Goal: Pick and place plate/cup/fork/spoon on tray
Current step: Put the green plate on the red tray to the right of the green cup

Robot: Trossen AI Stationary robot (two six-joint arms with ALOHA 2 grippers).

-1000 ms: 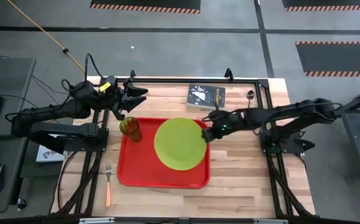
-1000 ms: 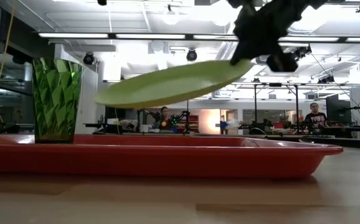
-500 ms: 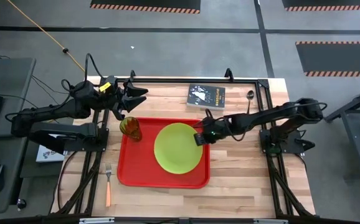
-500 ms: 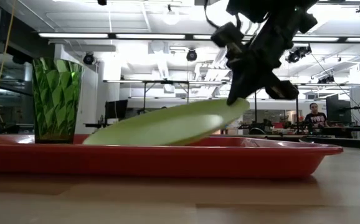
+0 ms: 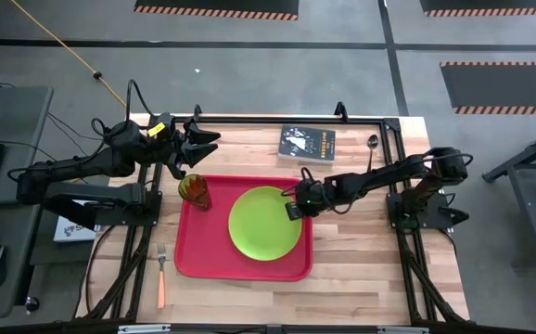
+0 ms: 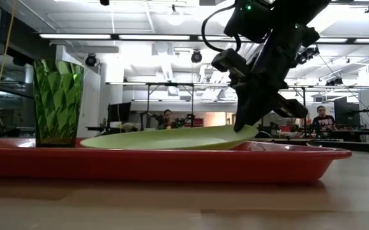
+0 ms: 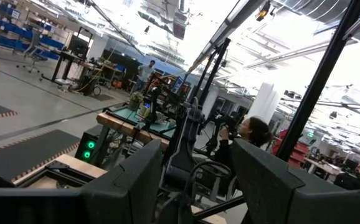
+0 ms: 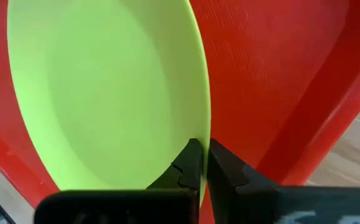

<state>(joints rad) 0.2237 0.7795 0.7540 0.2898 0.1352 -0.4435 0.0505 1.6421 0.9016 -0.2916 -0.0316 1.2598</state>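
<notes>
The lime-green plate (image 5: 263, 224) lies in the red tray (image 5: 194, 258), right of its middle; it also shows in the low view (image 6: 165, 137). My right gripper (image 5: 293, 207) is shut on the plate's right rim. The green cup (image 5: 195, 192) stands upright in the tray's far left corner. The orange-handled fork (image 5: 160, 275) lies on the table left of the tray. The spoon (image 5: 372, 145) lies on the table at the far right. My left gripper (image 5: 203, 154) hovers open and empty above the table's far left, just beyond the cup. My right gripper pinches the plate's rim (image 8: 203, 134) between its two fingers (image 8: 191, 163), one on the upper face and one beneath. The fingers slant down from the table's right side. The plate is almost level, its left part down in the tray and the held edge (image 6: 243, 131) slightly raised.
A dark book (image 5: 307, 143) lies on the table beyond the tray's far right corner, next to the spoon. Bare wood lies right of the tray and along the near edge. People and workbenches show in the room beyond the table.
My right gripper has gone down with the plate, staying shut. The plate, held tilted and clear above the tray a second ago, now lies almost level in the tray; its left edge came down first.
</notes>
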